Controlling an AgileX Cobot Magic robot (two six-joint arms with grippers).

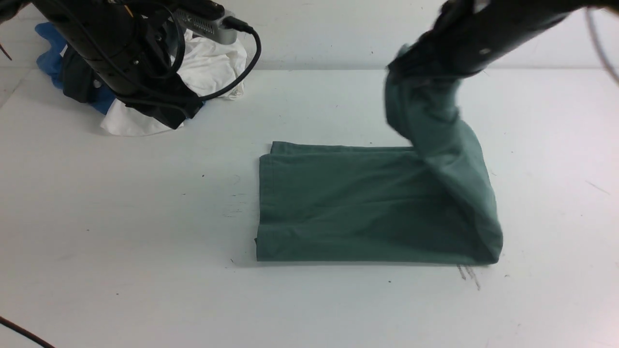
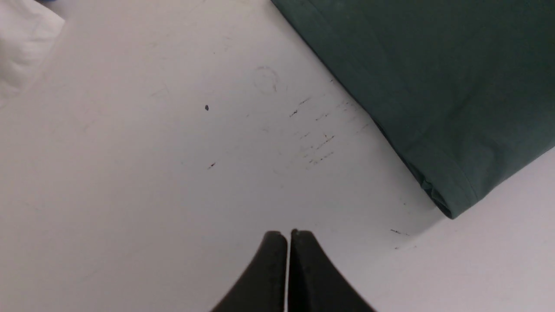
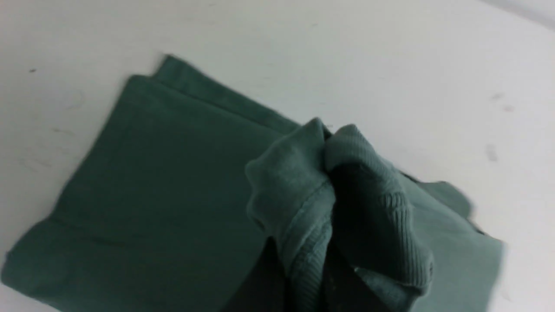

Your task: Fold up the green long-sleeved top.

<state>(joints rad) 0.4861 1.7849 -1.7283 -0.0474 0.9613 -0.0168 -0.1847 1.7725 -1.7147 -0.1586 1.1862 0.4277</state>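
The green long-sleeved top lies folded into a rectangle in the middle of the white table. Its right end is lifted into the air, pinched in my right gripper, which is shut on the ribbed edge of the cloth. The raised fabric hangs down to the table at the right. My left gripper is shut and holds nothing. It hovers over bare table beside the top's left corner. In the front view the left arm is up at the back left.
A pile of white, blue and black garments lies at the back left of the table, behind the left arm. A cable crosses the near left corner. Small dark scuff marks dot the table.
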